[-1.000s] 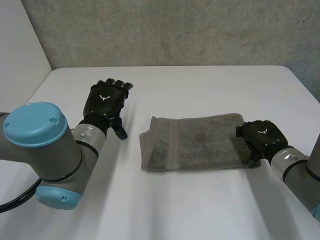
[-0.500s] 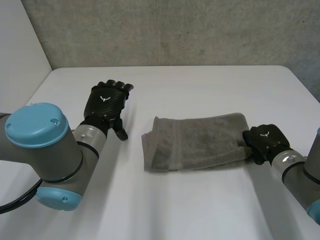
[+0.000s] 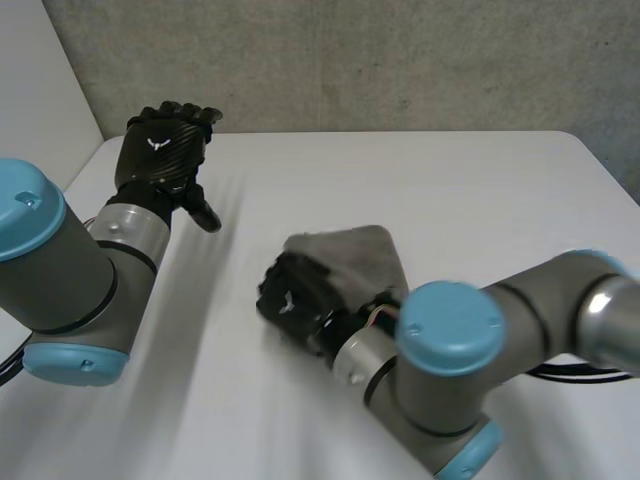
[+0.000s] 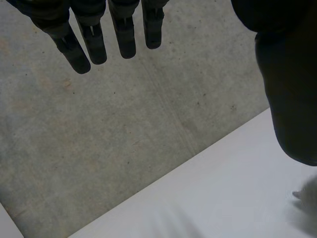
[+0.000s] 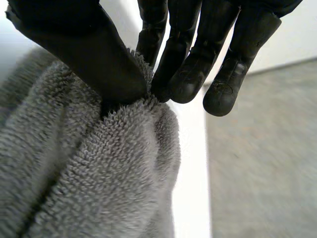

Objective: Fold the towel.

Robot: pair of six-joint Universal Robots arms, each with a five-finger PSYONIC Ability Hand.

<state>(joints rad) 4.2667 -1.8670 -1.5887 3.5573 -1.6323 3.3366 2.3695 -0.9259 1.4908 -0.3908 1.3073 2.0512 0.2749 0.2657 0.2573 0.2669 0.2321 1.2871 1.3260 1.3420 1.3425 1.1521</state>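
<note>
The towel [image 3: 352, 258] sits bunched near the middle of the table [image 3: 470, 190]. The right hand [image 3: 295, 300] covers its 8 o'clock side, its arm bent across the front. The right wrist view shows what the head view hides: the thumb and fingers [image 5: 183, 74] pinch a fold of the cloth. At 10 o'clock, well apart, the left hand [image 3: 160, 150] is raised with its fingers [image 4: 94, 39] straight and slightly spread.

White table [image 3: 420, 180], grey concrete wall [image 3: 400, 60] behind, white side panel [image 3: 40, 90]
</note>
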